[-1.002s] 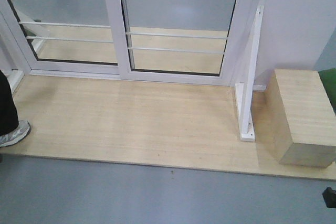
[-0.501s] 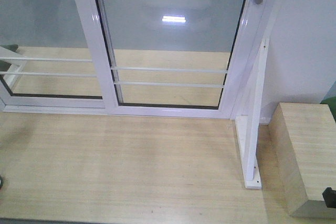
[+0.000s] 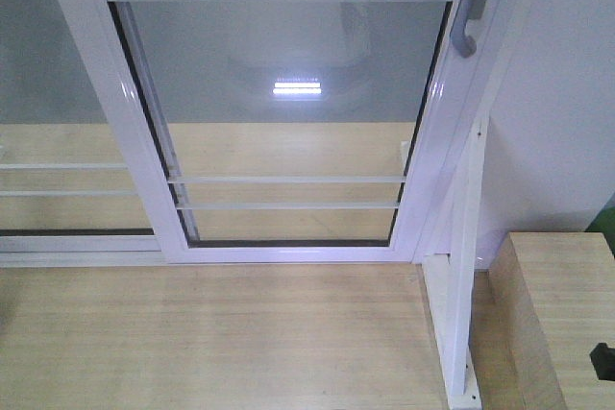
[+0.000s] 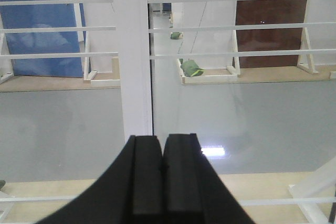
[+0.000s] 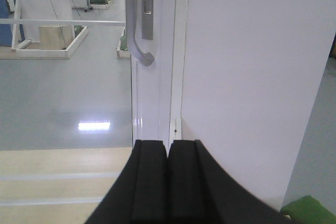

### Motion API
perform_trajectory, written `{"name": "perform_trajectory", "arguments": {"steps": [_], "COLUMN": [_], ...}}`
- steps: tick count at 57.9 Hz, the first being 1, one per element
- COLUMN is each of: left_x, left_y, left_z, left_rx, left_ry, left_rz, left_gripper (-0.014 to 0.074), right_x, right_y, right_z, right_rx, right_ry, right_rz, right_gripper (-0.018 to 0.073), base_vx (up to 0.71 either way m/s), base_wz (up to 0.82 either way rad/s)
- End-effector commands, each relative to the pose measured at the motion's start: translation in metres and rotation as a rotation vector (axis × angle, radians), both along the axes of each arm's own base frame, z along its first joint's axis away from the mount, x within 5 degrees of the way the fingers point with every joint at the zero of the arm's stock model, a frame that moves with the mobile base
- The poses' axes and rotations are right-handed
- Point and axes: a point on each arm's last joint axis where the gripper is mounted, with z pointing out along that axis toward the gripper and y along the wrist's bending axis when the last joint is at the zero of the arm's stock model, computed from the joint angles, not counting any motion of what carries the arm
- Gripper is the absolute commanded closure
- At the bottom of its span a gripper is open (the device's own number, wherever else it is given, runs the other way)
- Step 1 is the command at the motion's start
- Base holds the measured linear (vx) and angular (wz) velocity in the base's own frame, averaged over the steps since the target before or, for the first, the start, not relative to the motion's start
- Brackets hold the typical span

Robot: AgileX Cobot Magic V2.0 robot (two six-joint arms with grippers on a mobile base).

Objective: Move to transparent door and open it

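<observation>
The transparent door (image 3: pixel 288 93) is a white-framed glass panel with thin white horizontal bars, filling the middle of the front view. Its pale curved handle (image 3: pixel 468 16) hangs on the right stile at the top right. In the right wrist view the handle (image 5: pixel 140 35) is above and left of my right gripper (image 5: pixel 168 148), which is shut and empty, some way short of the stile. My left gripper (image 4: pixel 163 142) is shut and empty, facing the white middle stile (image 4: pixel 134 61) between the two glass panels.
A second white-framed glass panel (image 3: pixel 58 122) without a handle stands to the left. A slanted white frame post (image 3: pixel 461 266) stands at the right, with a pale wooden box (image 3: pixel 562 324) beside it. The white wall (image 5: pixel 252 77) is right of the door.
The view has moved forward and closer to the door. The handle now shows larger at the top right, and the grey floor and wooden platform edge have dropped out of view.
</observation>
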Motion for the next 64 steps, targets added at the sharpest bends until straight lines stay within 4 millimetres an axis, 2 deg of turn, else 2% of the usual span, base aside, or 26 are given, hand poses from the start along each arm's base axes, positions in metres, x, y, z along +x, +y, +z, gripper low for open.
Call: {"name": "perform_trajectory", "arguments": {"steps": [1, 38, 64], "left_x": [0.0002, 0.0002, 0.0025], "left_y": [-0.0007, -0.0007, 0.0000], "left_z": [-0.0026, -0.0026, -0.0051], "left_rx": [-0.015, -0.015, -0.015], "left_ry": [-0.063, -0.063, -0.025], "left_rz": [-0.009, -0.009, 0.003], "left_gripper": [0.0602, 0.0602, 0.0602], "right_x": [0.0001, 0.0001, 0.0036], "right_y": [0.0005, 0.0005, 0.0008], "right_z": [0.0031, 0.0032, 0.0001], "right_rx": [-0.017, -0.017, -0.015], "right_ry": [-0.077, -0.078, -0.025], "right_rz": [0.006, 0.006, 0.016], "right_gripper": [0.0567, 0.0567, 0.0567], "base_vx": [0.33, 0.22, 0.01], "base_wz": [-0.09, -0.03, 0.01]}}
